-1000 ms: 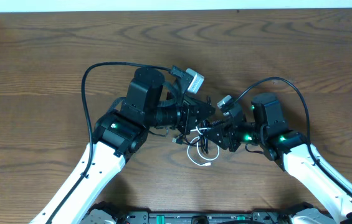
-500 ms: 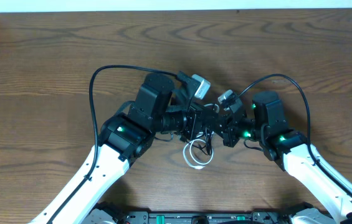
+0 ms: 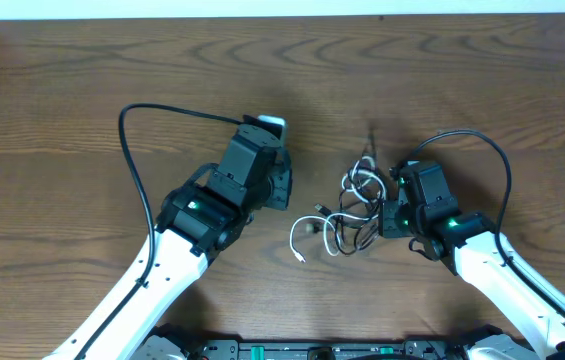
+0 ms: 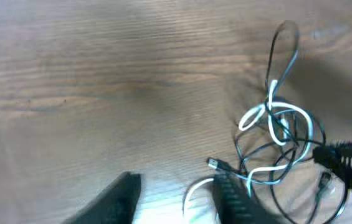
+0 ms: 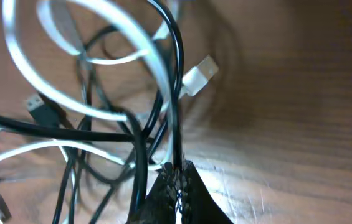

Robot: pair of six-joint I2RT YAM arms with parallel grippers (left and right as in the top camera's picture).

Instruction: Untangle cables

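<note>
The white cable (image 3: 305,226) and the black cable (image 3: 368,152) lie tangled in loops on the wooden table between my arms. My left gripper (image 3: 284,190) is open and empty, just left of the tangle. In the left wrist view its fingers (image 4: 176,200) straddle bare wood, with a white cable (image 4: 276,118) loop by the right finger and a black cable (image 4: 285,36) loop standing up beyond. My right gripper (image 3: 386,216) is at the tangle's right side. In the right wrist view its jaws (image 5: 177,177) are shut on the black cable (image 5: 176,81), with white cable (image 5: 143,38) loops and a white plug (image 5: 199,74) close in front.
A thick black arm wire (image 3: 137,130) arcs over the table left of the left arm, and another (image 3: 487,150) arcs over the right arm. The table's far edge (image 3: 282,17) meets a white wall.
My left gripper has let go and drawn back to the left, now open. My right gripper has moved right and down with the black cable, and the tangle has spread out on the table.
</note>
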